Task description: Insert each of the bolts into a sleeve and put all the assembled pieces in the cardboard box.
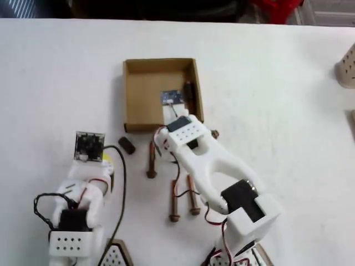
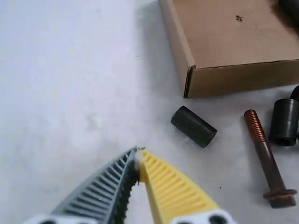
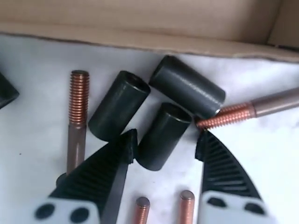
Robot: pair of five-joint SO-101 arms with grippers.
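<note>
The cardboard box (image 1: pixel 145 91) stands open at mid-table, with a dark piece (image 1: pixel 188 90) against its right inner wall. My right gripper (image 3: pixel 166 140) is open just in front of the box wall (image 3: pixel 140 23) and straddles one black sleeve (image 3: pixel 161 133). Two more sleeves (image 3: pixel 119 105) (image 3: pixel 187 91) lie beside it, touching. Copper bolts (image 3: pixel 77 116) (image 3: pixel 252 108) lie on either side. My left gripper (image 2: pixel 138 156) is shut and empty, short of a lone sleeve (image 2: pixel 194 126) (image 1: pixel 127 145) by the box's front left corner.
Three loose bolts (image 1: pixel 151 160) (image 1: pixel 175 199) (image 1: pixel 192 195) lie on the white table between the arms. The right arm (image 1: pixel 216 166) stretches past them. A black cable (image 1: pixel 121 183) loops beside the left arm (image 1: pixel 77 210). A pale object (image 1: pixel 346 66) stands at the far right edge.
</note>
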